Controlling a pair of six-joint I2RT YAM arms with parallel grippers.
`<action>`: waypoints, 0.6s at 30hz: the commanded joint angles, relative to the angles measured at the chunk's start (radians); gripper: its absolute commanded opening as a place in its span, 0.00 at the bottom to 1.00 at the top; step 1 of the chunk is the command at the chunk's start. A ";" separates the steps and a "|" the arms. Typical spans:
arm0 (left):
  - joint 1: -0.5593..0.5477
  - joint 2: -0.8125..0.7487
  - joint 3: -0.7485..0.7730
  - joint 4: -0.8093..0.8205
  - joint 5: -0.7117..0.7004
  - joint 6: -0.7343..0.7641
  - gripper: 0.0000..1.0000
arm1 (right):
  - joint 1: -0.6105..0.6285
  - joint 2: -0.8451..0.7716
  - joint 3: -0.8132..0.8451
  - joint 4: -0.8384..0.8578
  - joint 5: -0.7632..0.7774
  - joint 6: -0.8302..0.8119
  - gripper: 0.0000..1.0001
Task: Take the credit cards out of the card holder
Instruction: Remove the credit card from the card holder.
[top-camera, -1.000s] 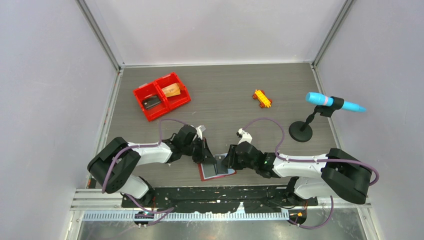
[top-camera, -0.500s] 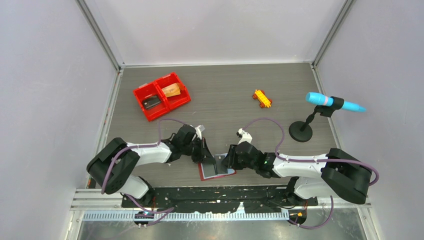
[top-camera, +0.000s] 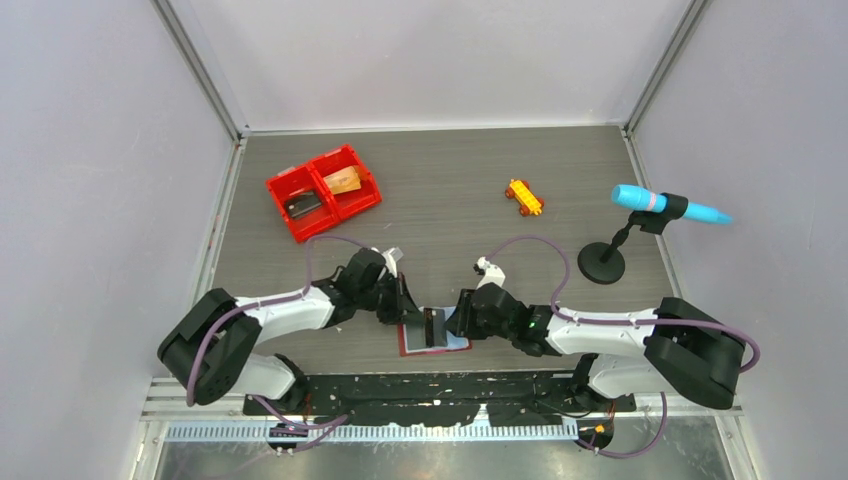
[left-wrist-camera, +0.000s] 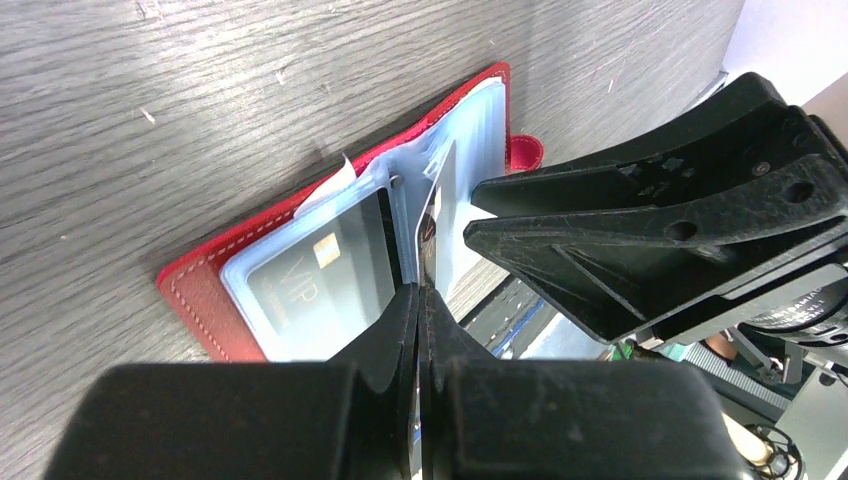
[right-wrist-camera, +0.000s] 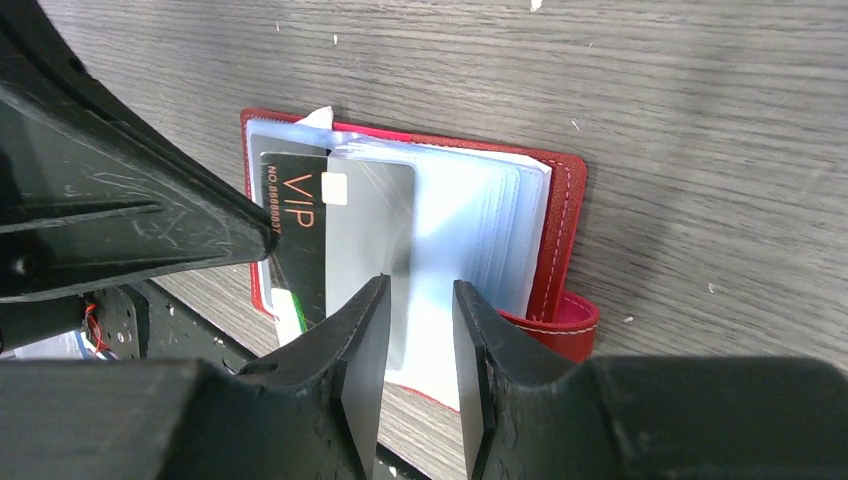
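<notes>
Operator: Report the position of the card holder (top-camera: 433, 335) and the claw states.

Technician: It lies open at the near edge of the counter, centre. The left gripper (left-wrist-camera: 417, 300) is pinched closed on a thin dark card (left-wrist-camera: 437, 215) standing in the sleeves. The right gripper (right-wrist-camera: 415, 310) is narrowly parted over the sleeves, holding nothing.

Operator: Failure risk?

Technician: With the holder unrestrained, sleeve friction may lift it along with the card, or the card may slip from the pinch.

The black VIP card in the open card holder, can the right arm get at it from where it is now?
Probably yes. The right gripper hangs open just over the card holder, beside the VIP card. Only the clear sleeve and the left gripper's finger crowd it.
</notes>
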 joint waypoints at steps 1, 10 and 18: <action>0.006 -0.068 -0.002 -0.052 -0.052 0.024 0.00 | 0.004 -0.021 0.006 -0.093 0.041 -0.019 0.37; 0.008 -0.133 -0.007 -0.091 -0.069 0.036 0.00 | 0.004 -0.062 0.062 -0.188 0.059 -0.053 0.38; 0.008 -0.087 0.003 -0.067 -0.047 0.060 0.15 | 0.004 -0.094 0.112 -0.207 0.060 -0.074 0.38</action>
